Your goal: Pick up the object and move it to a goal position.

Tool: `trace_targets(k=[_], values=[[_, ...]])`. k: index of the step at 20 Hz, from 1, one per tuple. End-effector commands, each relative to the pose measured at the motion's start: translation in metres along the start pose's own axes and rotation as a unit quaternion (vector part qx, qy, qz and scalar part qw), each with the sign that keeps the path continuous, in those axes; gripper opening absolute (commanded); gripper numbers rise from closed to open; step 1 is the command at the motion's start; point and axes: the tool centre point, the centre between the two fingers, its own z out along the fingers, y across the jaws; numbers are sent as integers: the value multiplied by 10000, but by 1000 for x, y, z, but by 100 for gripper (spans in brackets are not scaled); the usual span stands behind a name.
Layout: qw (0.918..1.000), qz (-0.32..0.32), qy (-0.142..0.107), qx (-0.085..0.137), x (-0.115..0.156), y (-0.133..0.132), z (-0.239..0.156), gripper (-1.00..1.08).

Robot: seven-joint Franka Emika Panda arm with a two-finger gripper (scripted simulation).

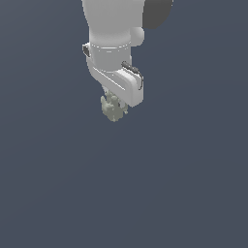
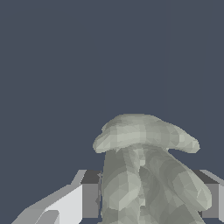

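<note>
We see the white arm [image 1: 114,38] come down from the top of the exterior view, and under its hand hangs the object [image 1: 112,108], a small knobbly grey-green lump. In the wrist view the object [image 2: 146,170] fills the space between the two pale fingers [image 2: 91,194], one on each side of it, and both seem to press on its sides. So we judge that the fingers are clamped on the object and the pick-up part is done.

What is left is to carry it to the goal. We cannot see any goal marker in either view, so we cannot tell how far it is.

Around the arm there is only the plain dark blue-grey desk [image 1: 193,184]. We cannot tell for sure whether the object is lifted off it, because no shadow shows. Nothing stands in the way.
</note>
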Motion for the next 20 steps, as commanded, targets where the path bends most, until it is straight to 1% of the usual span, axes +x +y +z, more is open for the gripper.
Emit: trace_targets(k=[1,10,20], values=[[10000,0,-2,-3,3,-1,-26,-100],[10000,-5,-4,-4,15,-5,-99,-100],[10000,-11,-6,-3,25,-9,-155,-100]])
